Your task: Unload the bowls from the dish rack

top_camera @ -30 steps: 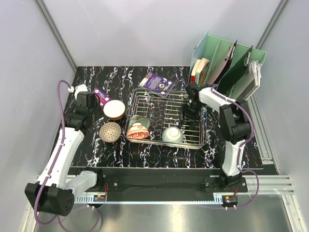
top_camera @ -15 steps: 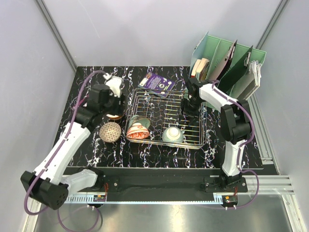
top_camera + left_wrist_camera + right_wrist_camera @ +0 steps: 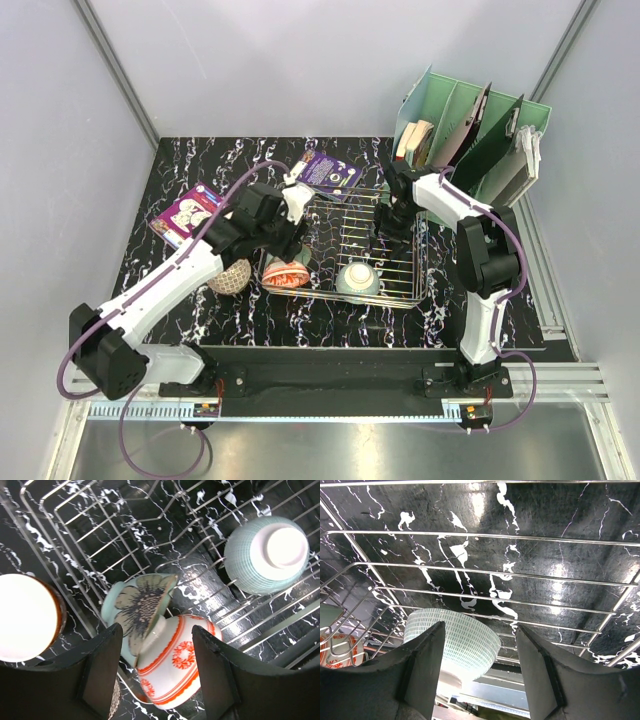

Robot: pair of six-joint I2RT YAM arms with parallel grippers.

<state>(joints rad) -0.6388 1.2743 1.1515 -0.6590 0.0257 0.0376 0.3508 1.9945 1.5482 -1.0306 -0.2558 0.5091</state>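
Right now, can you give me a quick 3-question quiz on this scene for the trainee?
1. True or false: the left fingers are shut on a bowl.
2. The green bowl in the rack sits: A upright, B upside down, C on its side.
3. How many bowls are in the rack?

Key:
1. False. They are open above the red bowl.
2. B.
3. Three: the red bowl, the floral bowl and the green bowl.
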